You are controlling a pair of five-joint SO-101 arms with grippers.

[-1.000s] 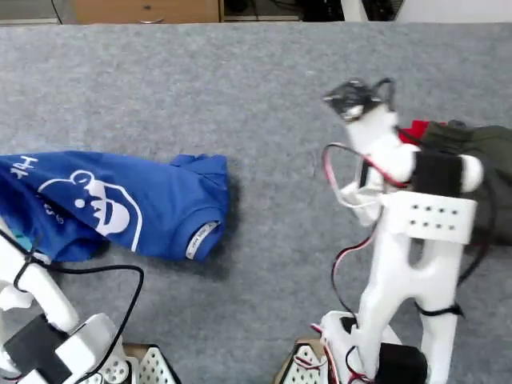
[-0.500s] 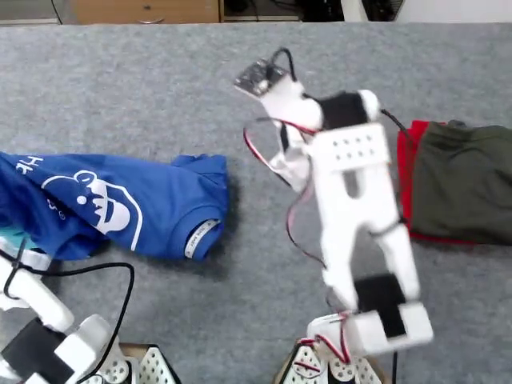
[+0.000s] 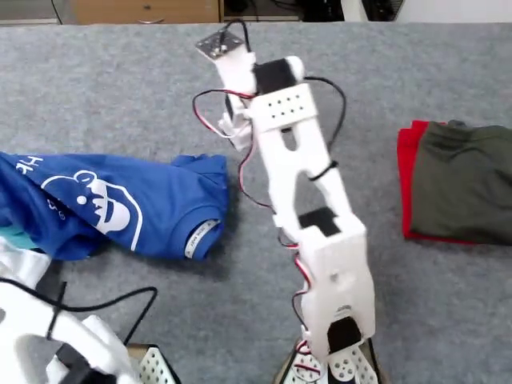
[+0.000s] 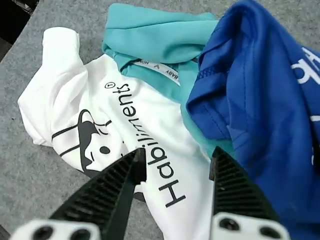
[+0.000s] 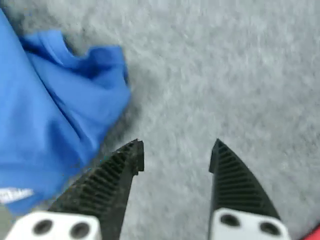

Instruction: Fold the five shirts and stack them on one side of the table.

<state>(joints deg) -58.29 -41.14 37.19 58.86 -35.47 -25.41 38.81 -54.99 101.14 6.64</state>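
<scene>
A crumpled blue shirt (image 3: 120, 204) with a white print lies at the table's left side. My right arm (image 3: 288, 136) stretches across the middle of the table. Its gripper (image 5: 177, 147) hangs open over bare grey cloth, just beside the blue shirt's (image 5: 45, 115) edge. At the right, a dark olive shirt (image 3: 468, 180) lies folded on a folded red shirt (image 3: 406, 180). My left gripper (image 4: 177, 157) is open above a white printed shirt (image 4: 100, 130). A teal shirt (image 4: 155, 42) and the blue shirt (image 4: 265, 95) lie bunched against the white one.
The table is covered in grey felt (image 3: 120, 96). A wooden cabinet (image 3: 144, 10) stands beyond the far edge. My left arm's base (image 3: 48, 344) sits at the near left corner. Loose cables (image 3: 216, 104) hang from the right arm.
My right arm has swung left from the folded stack to the middle of the table, beside the blue shirt. The left arm has shifted slightly at the near left corner.
</scene>
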